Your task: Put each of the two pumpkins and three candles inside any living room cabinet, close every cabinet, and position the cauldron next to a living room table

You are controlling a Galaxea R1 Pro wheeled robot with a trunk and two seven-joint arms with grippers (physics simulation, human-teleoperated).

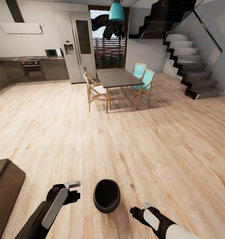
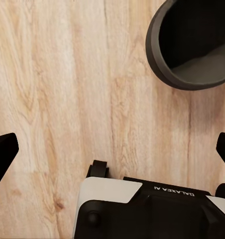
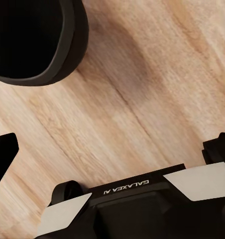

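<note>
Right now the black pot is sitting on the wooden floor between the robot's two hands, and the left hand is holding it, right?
Not quite. The black pot sits on the wooden floor between both hands, but the left hand is open beside it, not holding it. The head view shows the gap.

We have black arms with pale grey shell panels; our left gripper [image 2: 112, 149] and right gripper [image 3: 112, 149] have black fingers, each mount lettered GALAXEA AI.

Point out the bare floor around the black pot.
Bare floor runs from the cauldron up to the dining table. The narrow gaps to the left hand and right hand are tight. The dark furniture blocks the left edge.
</note>
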